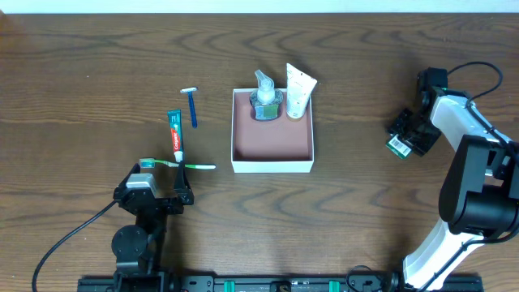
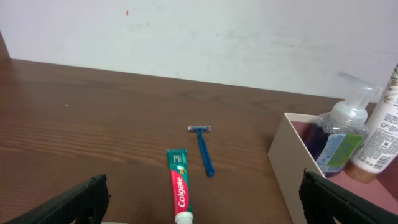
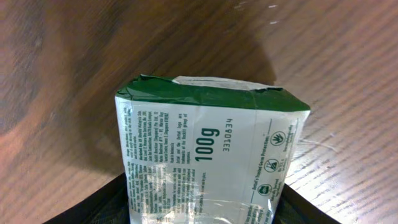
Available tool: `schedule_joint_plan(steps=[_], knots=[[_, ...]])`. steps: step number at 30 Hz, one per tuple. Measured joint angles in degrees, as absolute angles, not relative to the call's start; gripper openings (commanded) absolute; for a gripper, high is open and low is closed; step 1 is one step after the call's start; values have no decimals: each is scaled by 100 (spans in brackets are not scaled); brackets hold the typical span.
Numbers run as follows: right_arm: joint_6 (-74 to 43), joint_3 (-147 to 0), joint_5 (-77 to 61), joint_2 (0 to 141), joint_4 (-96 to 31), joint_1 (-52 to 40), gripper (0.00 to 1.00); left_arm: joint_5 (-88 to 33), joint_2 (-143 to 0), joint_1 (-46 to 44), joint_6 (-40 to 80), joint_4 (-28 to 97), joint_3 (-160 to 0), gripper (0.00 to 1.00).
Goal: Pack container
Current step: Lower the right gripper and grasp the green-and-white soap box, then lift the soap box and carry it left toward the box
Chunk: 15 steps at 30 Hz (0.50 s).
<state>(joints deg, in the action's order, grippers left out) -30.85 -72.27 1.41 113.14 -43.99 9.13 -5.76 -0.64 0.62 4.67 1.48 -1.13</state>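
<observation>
The container [image 1: 272, 139], a white square box with a reddish-brown inside, sits mid-table and holds a pump soap bottle [image 1: 265, 101] and a white tube [image 1: 298, 93] along its far wall. Its left wall, the bottle [image 2: 341, 137] and the tube [image 2: 382, 134] also show in the left wrist view. A Colgate toothpaste tube [image 1: 174, 134] [image 2: 180, 186], a blue razor [image 1: 192, 105] [image 2: 203, 149] and a green toothbrush [image 1: 178, 165] lie to the container's left. My left gripper [image 1: 154, 193] [image 2: 205, 211] is open and empty, just short of the toothbrush. My right gripper [image 1: 409, 134] [image 3: 202, 214] is part open around a green-and-white 100g packet [image 3: 205, 149] at the far right, close above the table.
The brown wooden table [image 1: 81, 81] reaches all but the top edge of the overhead view. A pale wall [image 2: 186, 37] stands behind it. The left arm's cable [image 1: 65, 243] trails to the front left.
</observation>
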Motion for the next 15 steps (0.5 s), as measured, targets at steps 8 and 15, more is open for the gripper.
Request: schedule_joint_plan(steps=[8, 15], knots=[[-2073, -7229, -1120, 10514, -4519, 735, 61, -574, -64, 62, 467, 148, -113, 98], [-1743, -7341, -1909, 9129, -4525, 95, 63, -576, -64, 62, 467, 148, -113, 98]])
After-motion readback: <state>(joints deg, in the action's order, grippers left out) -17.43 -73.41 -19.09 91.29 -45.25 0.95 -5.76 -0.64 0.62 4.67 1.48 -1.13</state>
